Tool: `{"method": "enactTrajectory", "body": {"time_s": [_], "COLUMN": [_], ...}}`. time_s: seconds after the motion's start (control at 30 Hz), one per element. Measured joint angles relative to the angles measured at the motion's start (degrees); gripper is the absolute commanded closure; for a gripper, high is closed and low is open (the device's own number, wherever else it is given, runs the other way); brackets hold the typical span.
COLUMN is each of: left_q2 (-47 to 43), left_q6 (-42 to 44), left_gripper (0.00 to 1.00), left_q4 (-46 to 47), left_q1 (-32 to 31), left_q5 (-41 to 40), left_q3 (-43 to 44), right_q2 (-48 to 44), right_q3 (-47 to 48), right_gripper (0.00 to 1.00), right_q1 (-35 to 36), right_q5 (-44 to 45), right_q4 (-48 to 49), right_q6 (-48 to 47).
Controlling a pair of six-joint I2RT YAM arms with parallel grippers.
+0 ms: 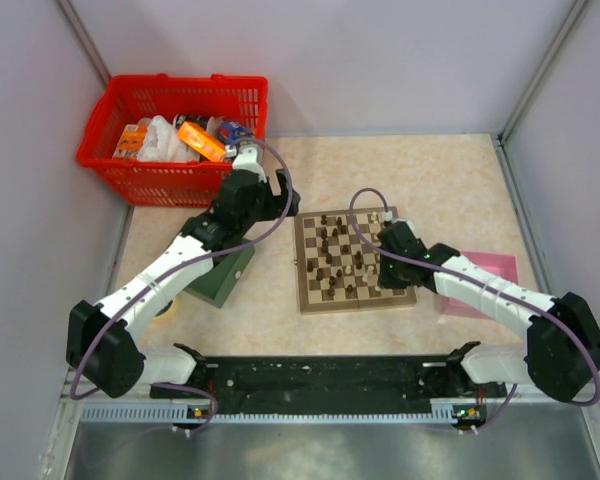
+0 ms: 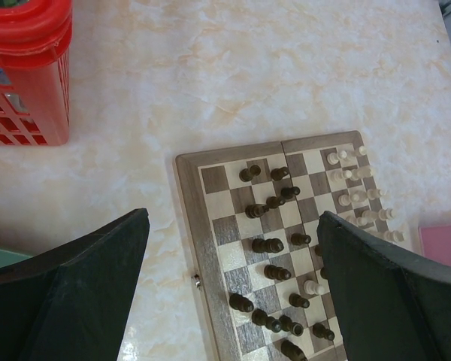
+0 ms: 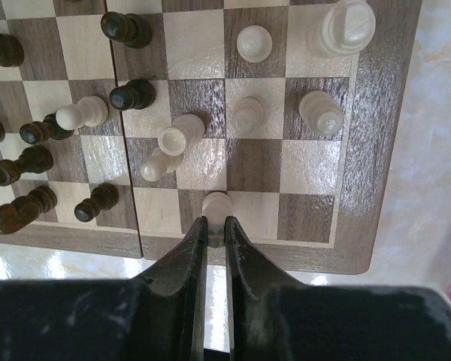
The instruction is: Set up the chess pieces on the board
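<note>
The right pincer [image 3: 214, 222] is clamped shut on a cream pawn [image 3: 217, 203] in the edge row of the board [image 3: 376, 150]. Other cream pieces [image 3: 319, 113] stand just ahead of it. The left pincer [image 2: 233, 218] gapes wide and empty. Below it, dark pieces [image 2: 267, 244] sit scattered and unranked, so I'd say most of the work remains. Only the right wrist view shows the grip.

Left arm up toward one o'clock, left gripper [image 2: 233, 218] gaping; right arm out to ten o'clock, right gripper [image 3: 216, 226] pinching a pale piece [image 3: 216, 204].
</note>
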Motion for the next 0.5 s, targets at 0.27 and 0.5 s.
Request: {"method": "enactTrajectory", "body": {"time_s": [0.27,0.5], "left_q2": [-0.07,-0.57], "left_q6": [0.00,0.00], "left_gripper": [0.01,0.01], "left_q4": [0.00,0.02], "left_q1": [0.44,0.63], "left_q5": [0.04,0.35], "left_q3": [-0.09,-0.33], "right_q2": [-1.33,-2.08], "right_q3": [0.04,0.07], "right_gripper": [0.92,0.91], "right_q1": [0.02,0.00], "right_q5": [6.27,11.74], "right_q4": [-3.02,-4.96], "right_q6": [-0.44,-0.72]}}
